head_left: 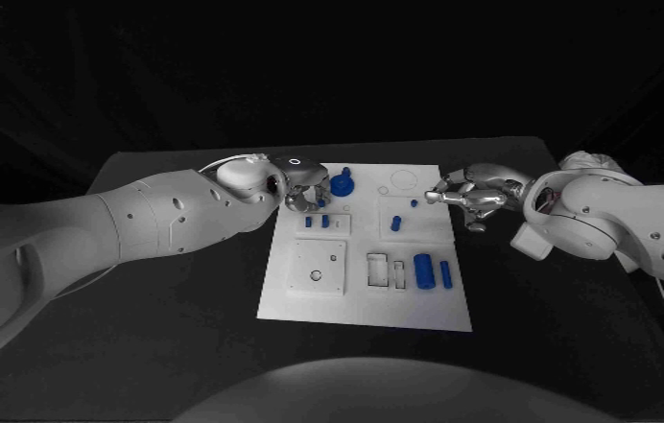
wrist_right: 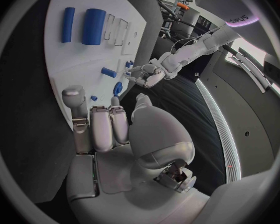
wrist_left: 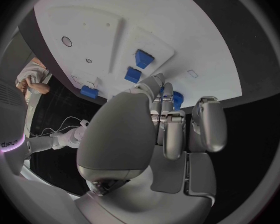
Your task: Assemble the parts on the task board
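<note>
White task board point(head_left: 363, 298) lies flat in the middle of the black table point(head_left: 166, 298), with blue parts spread over it: two cylinders point(head_left: 423, 272) lying flat near its right edge, a small peg point(head_left: 396, 222) mid-board, and a round piece point(head_left: 342, 186) at the far left corner. Left hand point(head_left: 299, 185) sits over that far corner, fingers curled beside a blue part; whether it grips it cannot be told. Right hand point(head_left: 463, 196) hovers at the far right edge, fingers curled in, holding nothing visible

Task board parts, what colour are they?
Blue parts on the white task board, clearest in the head view.
</note>
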`<state>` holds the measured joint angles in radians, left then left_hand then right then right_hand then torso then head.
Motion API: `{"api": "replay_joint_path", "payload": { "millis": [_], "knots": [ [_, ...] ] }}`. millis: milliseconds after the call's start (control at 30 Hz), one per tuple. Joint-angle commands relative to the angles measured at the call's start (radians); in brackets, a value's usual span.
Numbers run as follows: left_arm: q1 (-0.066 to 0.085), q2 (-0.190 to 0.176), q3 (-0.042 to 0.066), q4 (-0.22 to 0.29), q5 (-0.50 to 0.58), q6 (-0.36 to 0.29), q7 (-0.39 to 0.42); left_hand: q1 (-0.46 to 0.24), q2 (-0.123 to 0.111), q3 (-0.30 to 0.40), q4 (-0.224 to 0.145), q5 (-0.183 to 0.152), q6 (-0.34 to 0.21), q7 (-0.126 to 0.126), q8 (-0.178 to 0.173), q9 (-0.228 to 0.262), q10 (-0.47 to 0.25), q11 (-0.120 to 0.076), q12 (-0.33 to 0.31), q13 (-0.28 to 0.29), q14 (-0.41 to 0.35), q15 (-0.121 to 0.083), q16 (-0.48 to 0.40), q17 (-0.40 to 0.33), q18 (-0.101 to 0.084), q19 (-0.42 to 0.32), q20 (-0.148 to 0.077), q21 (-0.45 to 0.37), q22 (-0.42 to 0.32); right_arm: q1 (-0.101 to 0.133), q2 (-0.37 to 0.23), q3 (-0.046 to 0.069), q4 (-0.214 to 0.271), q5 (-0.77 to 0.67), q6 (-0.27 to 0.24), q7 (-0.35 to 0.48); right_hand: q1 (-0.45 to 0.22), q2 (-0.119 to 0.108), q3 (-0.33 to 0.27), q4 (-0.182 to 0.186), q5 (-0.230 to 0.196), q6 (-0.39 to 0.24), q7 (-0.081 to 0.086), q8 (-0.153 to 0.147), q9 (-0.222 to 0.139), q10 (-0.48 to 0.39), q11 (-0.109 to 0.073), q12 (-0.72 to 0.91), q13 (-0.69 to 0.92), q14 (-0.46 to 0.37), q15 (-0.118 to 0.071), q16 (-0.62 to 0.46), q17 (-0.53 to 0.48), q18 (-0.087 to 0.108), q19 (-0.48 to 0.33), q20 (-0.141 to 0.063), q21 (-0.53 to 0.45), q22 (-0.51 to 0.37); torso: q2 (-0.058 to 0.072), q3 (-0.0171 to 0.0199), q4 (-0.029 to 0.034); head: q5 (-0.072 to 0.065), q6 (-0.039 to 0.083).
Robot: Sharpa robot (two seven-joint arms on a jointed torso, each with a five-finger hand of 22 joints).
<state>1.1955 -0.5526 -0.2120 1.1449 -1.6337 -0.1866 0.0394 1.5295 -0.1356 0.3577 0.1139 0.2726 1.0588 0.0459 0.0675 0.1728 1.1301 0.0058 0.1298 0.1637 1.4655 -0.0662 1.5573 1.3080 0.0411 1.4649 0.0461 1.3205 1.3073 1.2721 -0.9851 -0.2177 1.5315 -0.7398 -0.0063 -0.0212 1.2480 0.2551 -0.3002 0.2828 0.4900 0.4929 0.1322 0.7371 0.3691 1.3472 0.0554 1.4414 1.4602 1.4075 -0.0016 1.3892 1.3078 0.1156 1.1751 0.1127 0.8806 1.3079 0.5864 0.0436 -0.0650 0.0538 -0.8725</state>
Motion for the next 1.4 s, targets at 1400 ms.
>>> {"api": "replay_joint_path", "payload": {
  "millis": [1400],
  "knots": [
    [0.017,-0.081,0.015,0.038,-0.01,-0.197,0.01,0.005,-0.038,-0.121,0.11,-0.118,-0.388,-0.127,0.018,-0.089,-0.153,0.023,-0.034,0.023,0.055,0.017,-0.049,0.153,0.022,-0.01,0.014,-0.054,0.179,-0.001,-0.009,0.0,0.0,-0.002,-0.024,0.03,0.01,-0.018,0.001,0.002,0.002,0.017,0.0,-0.016,-0.009,-0.007,-0.006,-0.007,-0.104,-0.01,0.001,-0.008,0.057,0.021,-0.012,0.0,-0.012,0.08,-0.002,-0.0003,0.0028,-0.005,0.0]
  ]
}}
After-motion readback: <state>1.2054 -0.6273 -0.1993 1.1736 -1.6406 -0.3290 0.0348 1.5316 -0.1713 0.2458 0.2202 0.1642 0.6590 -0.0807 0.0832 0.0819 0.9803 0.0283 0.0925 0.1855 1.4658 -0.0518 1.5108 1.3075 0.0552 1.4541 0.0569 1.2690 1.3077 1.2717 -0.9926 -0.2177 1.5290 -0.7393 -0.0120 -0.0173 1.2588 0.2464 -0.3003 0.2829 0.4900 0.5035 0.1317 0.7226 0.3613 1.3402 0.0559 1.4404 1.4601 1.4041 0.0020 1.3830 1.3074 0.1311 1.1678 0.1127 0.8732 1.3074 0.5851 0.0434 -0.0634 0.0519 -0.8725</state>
